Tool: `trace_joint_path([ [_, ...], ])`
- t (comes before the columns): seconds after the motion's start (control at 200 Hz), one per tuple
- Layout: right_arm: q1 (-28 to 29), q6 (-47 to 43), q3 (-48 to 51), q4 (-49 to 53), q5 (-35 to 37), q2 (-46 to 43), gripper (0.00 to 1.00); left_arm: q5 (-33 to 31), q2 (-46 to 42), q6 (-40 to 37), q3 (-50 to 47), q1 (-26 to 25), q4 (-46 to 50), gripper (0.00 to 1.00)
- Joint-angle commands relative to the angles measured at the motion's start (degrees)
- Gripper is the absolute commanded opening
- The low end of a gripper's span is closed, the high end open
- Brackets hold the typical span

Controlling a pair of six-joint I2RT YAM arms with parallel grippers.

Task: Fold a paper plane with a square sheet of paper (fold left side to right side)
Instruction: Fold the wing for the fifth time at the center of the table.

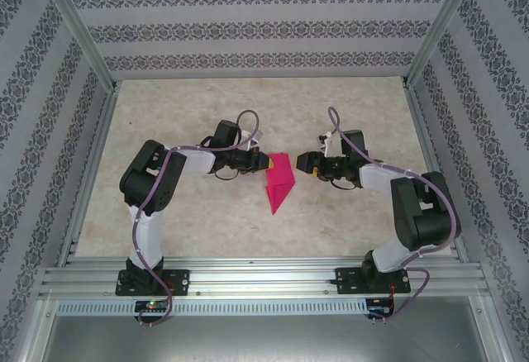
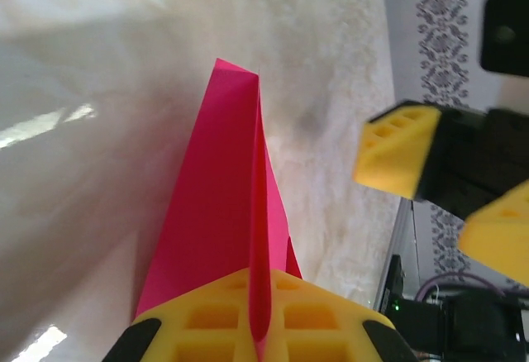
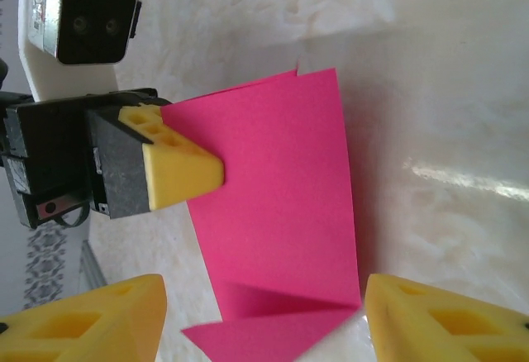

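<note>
One paper plane (image 1: 278, 182): pink, folded, pointed, on the table (image 1: 207, 114) between both grippers.
Left gripper (image 1: 264, 162): closed on the paper plane's far end.
Right gripper (image 1: 306, 162): jaws apart, near the paper plane, not touching.

Far table (image 1: 248, 106) free (folded paper (image 1: 279, 182) blocks centre).

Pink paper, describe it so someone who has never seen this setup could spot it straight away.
On the beige table, look between the left pincer and the right pincer. The pink paper sits there, folded into a narrow wedge pointing toward the near edge, its far end pinched by the left one. It is the only magenta thing; its neighbours are black, white or yellow.
</note>
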State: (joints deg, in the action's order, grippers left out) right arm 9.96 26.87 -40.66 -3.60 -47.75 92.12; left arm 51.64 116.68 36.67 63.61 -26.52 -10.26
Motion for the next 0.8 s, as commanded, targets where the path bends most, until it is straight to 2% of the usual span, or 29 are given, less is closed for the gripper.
trace_joint_path([
  [0.0, -1.1, -1.6, -2.1, -6.2, -6.8, 2.5, 0.64, 4.9, -3.0, -5.7, 0.0, 0.1, -3.0, 0.01],
  [0.22, -2.1, -2.0, -2.9, -10.0, -12.9, 7.2, 0.64, 7.5, -3.6, -7.6, 0.5, 0.2, -2.7, 0.00],
  [0.425, -2.1, -2.6, -3.0, -10.8, -14.8, 9.3, 0.60, 9.4, -3.7, -8.1, 0.1, 0.2, -3.5, 0.00],
  [0.794, -2.1, -1.9, -1.9, -12.6, -17.1, 10.3, 0.41, 9.6, -3.2, -8.9, 0.8, 0.2, -2.4, 0.00],
])
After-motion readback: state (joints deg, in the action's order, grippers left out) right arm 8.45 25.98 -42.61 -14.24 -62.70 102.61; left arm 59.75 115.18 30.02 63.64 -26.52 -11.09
